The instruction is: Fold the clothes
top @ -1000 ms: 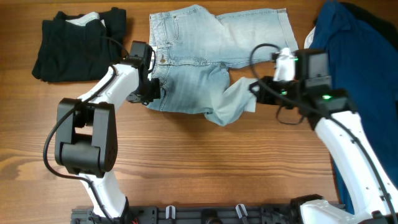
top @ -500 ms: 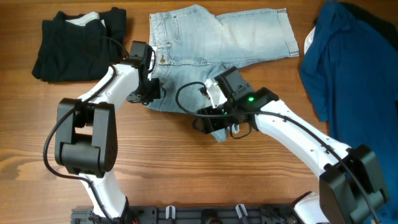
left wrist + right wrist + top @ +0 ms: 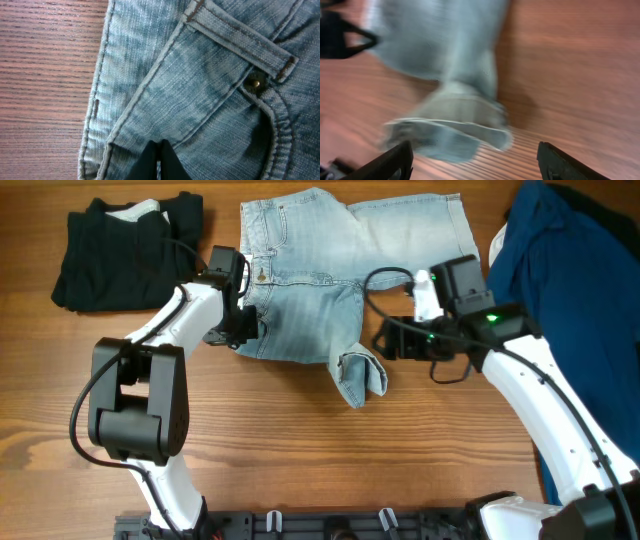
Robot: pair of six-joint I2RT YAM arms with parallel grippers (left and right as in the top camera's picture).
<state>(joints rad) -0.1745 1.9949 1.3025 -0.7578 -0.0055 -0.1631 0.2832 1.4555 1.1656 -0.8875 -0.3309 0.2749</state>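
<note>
The pale light-blue denim shorts (image 3: 330, 250) lie at the back middle of the table, with one leg spread out to the right. The other leg is doubled over, and its hem (image 3: 360, 375) sits crumpled on the wood. My left gripper (image 3: 245, 328) is at the waistband's left edge. In the left wrist view its fingertips (image 3: 160, 150) are pressed together, shut on the shorts (image 3: 210, 75) near a rivet. My right gripper (image 3: 382, 340) stands just right of the crumpled hem. It is open wide (image 3: 480, 165) with nothing between its fingers, and the blurred hem (image 3: 450, 127) lies just ahead of it.
A folded black garment (image 3: 125, 250) lies at the back left. A large dark-blue garment (image 3: 570, 280) covers the right side of the table. Bare wood (image 3: 300, 450) runs along the front.
My right gripper carried the leg hem to the left, opened and let it drop. It then pulled back to the right. The left gripper has stayed still and shut.
</note>
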